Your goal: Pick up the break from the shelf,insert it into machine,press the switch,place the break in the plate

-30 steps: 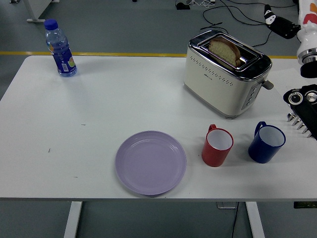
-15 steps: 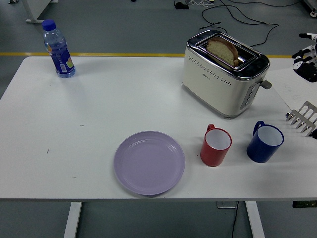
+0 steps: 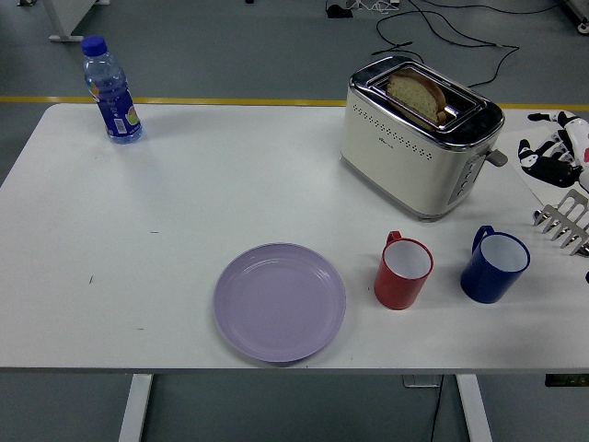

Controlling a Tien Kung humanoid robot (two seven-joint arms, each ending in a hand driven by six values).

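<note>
Bottle (image 3: 110, 89): far left of the hand, out of play.
Plate (image 3: 280, 301): empty, down-left of the hand; the bread's last stop.
Bread (image 3: 417, 93): already in the toaster (image 3: 419, 138) slot, up-left of the hand.
Lever (image 3: 497, 157): on the toaster's end, just left of the hand; press it straight down with one finger.
Cups (image 3: 402, 272): below-left of the hand; stay above them.
Hand (image 3: 549, 157): right one, at the frame edge, holding nothing; its finger spread is unclear.
Rack (image 3: 565, 220): just below the hand.

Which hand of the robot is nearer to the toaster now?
The right hand. It hangs just off the toaster's right end, beside the lever, apart from it, fingers spread and empty. The left hand is not in view, so it cannot be compared.
</note>
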